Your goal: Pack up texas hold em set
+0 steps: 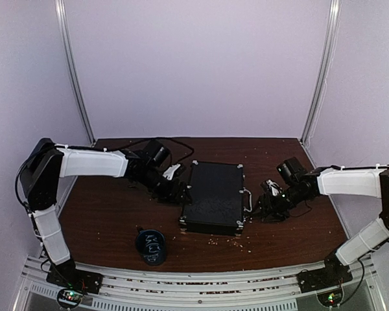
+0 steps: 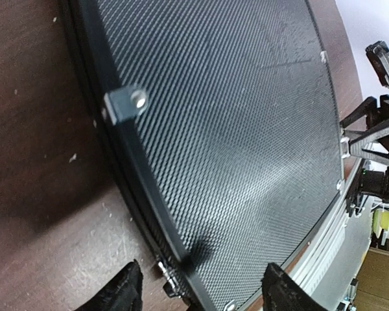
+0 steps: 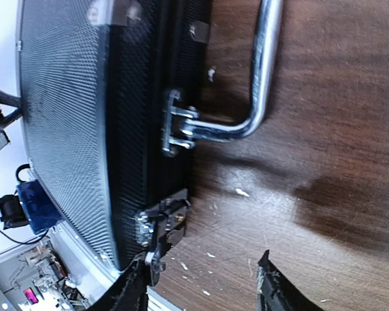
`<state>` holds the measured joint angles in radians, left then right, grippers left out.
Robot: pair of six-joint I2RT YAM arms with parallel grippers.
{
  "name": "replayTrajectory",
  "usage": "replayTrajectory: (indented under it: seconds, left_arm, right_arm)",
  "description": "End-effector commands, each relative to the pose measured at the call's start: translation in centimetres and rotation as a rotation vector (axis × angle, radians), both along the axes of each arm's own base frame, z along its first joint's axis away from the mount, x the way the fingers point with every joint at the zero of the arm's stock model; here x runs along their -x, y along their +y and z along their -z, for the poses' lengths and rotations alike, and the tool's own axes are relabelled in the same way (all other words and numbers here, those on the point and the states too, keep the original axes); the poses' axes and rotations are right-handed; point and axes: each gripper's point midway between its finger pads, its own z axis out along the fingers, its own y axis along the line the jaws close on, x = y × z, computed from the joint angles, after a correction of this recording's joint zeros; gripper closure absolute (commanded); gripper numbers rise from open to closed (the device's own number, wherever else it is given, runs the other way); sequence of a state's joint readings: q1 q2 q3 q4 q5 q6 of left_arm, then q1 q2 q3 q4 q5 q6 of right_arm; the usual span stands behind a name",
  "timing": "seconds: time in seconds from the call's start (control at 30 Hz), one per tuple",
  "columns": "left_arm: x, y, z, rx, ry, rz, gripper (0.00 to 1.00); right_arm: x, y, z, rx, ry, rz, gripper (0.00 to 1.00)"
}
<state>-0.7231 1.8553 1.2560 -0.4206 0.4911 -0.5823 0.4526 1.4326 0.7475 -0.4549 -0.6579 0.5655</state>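
The texas hold em set's black case (image 1: 214, 194) lies flat and closed in the middle of the table, its metal handle (image 1: 248, 201) facing right. My left gripper (image 1: 175, 191) is at the case's left edge, open, its fingers straddling that edge and a small hinge (image 2: 168, 275) below the textured lid (image 2: 233, 129). My right gripper (image 1: 258, 208) is at the case's right side, open over bare wood (image 3: 202, 265). Its left finger (image 3: 133, 288) sits right by a black latch (image 3: 162, 220) whose lever sticks out from the case wall. The chrome handle (image 3: 262, 78) lies further along.
A dark round cup with white scribbles (image 1: 151, 245) stands near the front edge, left of the case's near corner. Pale crumbs dot the brown table (image 1: 104, 220), most of them in front of the case. White walls close in the back and sides.
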Motion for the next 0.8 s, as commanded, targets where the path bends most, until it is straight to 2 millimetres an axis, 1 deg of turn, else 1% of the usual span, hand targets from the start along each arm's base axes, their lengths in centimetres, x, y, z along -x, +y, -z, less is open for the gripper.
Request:
replayTrajectory:
  seconds: [0.0, 0.13, 0.23, 0.37, 0.53, 0.67, 0.77]
  left_arm:
    - [0.9, 1.0, -0.2, -0.015, -0.040, 0.021, 0.37]
    - [1.8, 1.6, -0.4, -0.012, -0.047, 0.036, 0.37]
    - [2.4, 2.0, 0.3, -0.022, -0.024, 0.041, 0.37]
    - [2.9, 2.3, 1.0, -0.032, -0.012, 0.052, 0.41]
    - [2.8, 1.5, 1.4, -0.007, 0.007, 0.079, 0.43]
    - [2.2, 1.4, 0.8, -0.008, -0.020, 0.066, 0.44]
    - [1.9, 1.6, 0.1, -0.012, -0.051, 0.050, 0.44]
  right_arm:
    - [-0.4, -0.1, 0.9, 0.047, -0.026, 0.034, 0.46]
    - [-0.8, -1.0, 2.2, 0.113, -0.033, 0.065, 0.50]
    - [-1.0, -1.1, 3.2, 0.123, -0.021, 0.092, 0.52]
    - [-1.1, -0.4, 3.8, 0.107, -0.011, 0.108, 0.59]
    - [-1.3, 1.2, 4.0, 0.058, -0.008, 0.100, 0.63]
    - [-1.4, 2.3, 4.2, 0.049, -0.005, 0.068, 0.64]
    - [-1.3, 1.8, 3.8, 0.081, -0.018, 0.065, 0.66]
